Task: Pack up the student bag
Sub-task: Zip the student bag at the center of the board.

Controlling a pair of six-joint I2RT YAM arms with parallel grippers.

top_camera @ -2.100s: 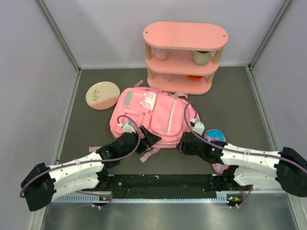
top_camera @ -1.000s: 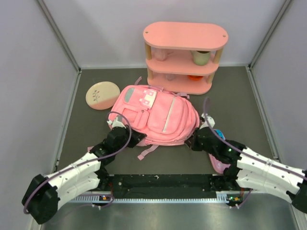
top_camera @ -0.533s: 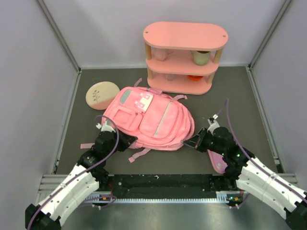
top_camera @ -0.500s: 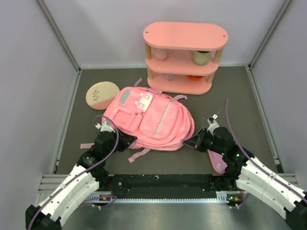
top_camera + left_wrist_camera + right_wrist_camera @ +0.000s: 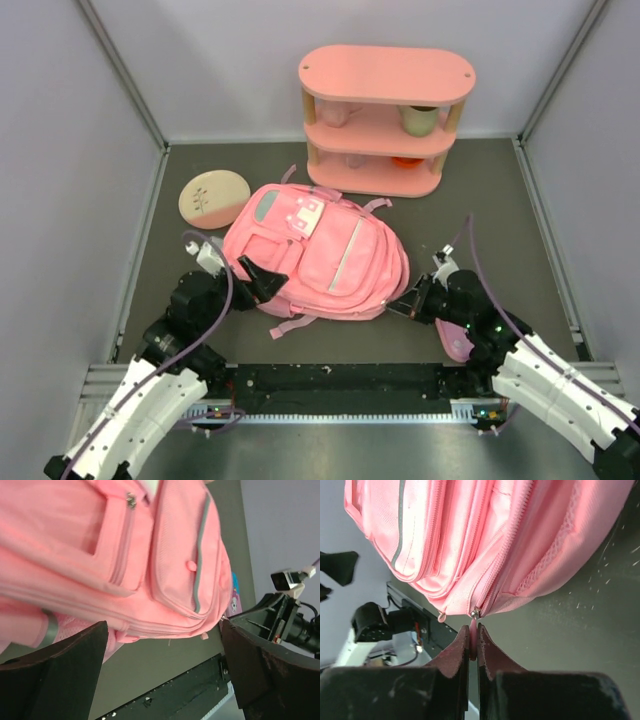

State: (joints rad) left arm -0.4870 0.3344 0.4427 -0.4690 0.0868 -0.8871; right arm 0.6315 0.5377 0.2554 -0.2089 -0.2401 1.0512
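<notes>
The pink student bag (image 5: pixel 318 252) lies flat in the middle of the table, its mint-and-white flap pocket toward the far left. My right gripper (image 5: pixel 405 304) is at its near right corner, shut on a pink zipper pull (image 5: pixel 473 639) of the bag (image 5: pixel 490 540). My left gripper (image 5: pixel 260 282) is wide open at the bag's near left edge and holds nothing. In the left wrist view its fingers (image 5: pixel 55 680) stand far apart below the bag (image 5: pixel 150 555), with bare table between them.
A purple-pink pencil case (image 5: pixel 456 338) lies partly under my right arm. It also shows in the left wrist view (image 5: pixel 234 597). A pink three-tier shelf (image 5: pixel 385 120) with a cup (image 5: pixel 420 120) stands at the back. A round beige plate (image 5: pixel 213 198) lies far left. Grey walls enclose the table.
The bag has shifted and turned a little. My left arm drew back to the left and its gripper stayed open. My right gripper closed and rose a little at the bag's near edge.
</notes>
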